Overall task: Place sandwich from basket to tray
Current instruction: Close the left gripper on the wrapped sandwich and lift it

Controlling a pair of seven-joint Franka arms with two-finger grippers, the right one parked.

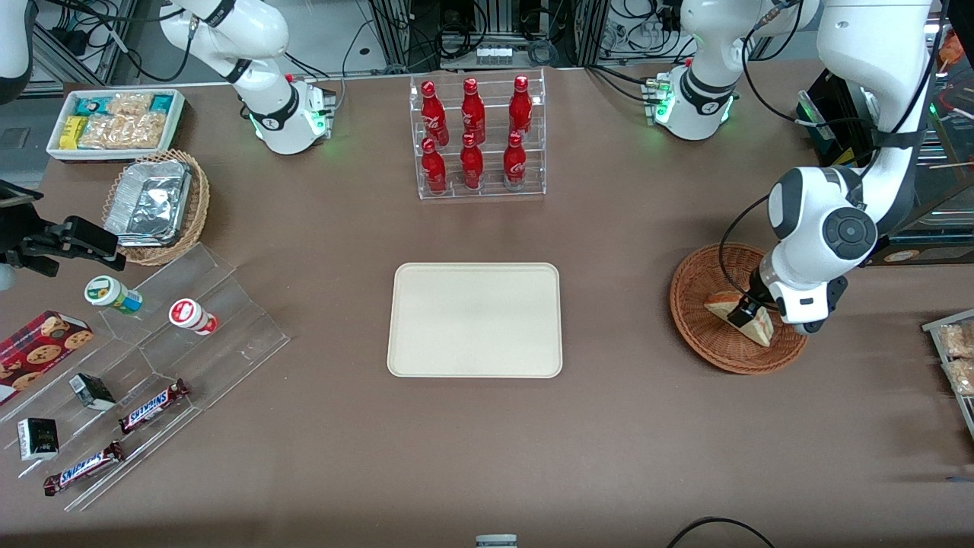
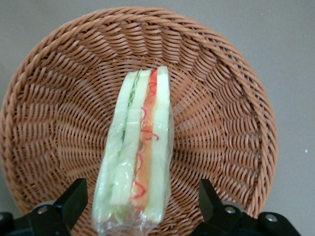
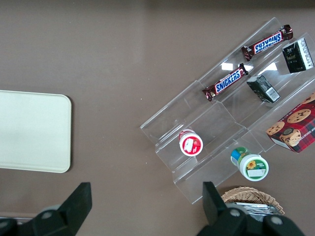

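The sandwich [image 1: 759, 329], a cream wedge in clear wrap with red-orange and green layers, lies in the round reddish-brown basket [image 1: 711, 346] toward the working arm's end of the table. In the left wrist view the sandwich [image 2: 140, 147] lies on its edge in the basket [image 2: 221, 113]. My left gripper [image 1: 748, 310] is above the basket, and in the wrist view the gripper [image 2: 141, 187] is open with one black finger on each side of the sandwich, a gap showing on both sides. The cream-beige tray [image 1: 475, 320] lies flat and bare at the table's middle.
A clear rack of red bottles [image 1: 477, 137] stands farther from the camera than the tray. Toward the parked arm's end are a stepped acrylic display [image 1: 190, 335] with snacks, a tan basket with a foil container [image 1: 156, 204] and a white bin [image 1: 114, 122]. Snack packets [image 1: 955, 358] lie beside the reddish-brown basket.
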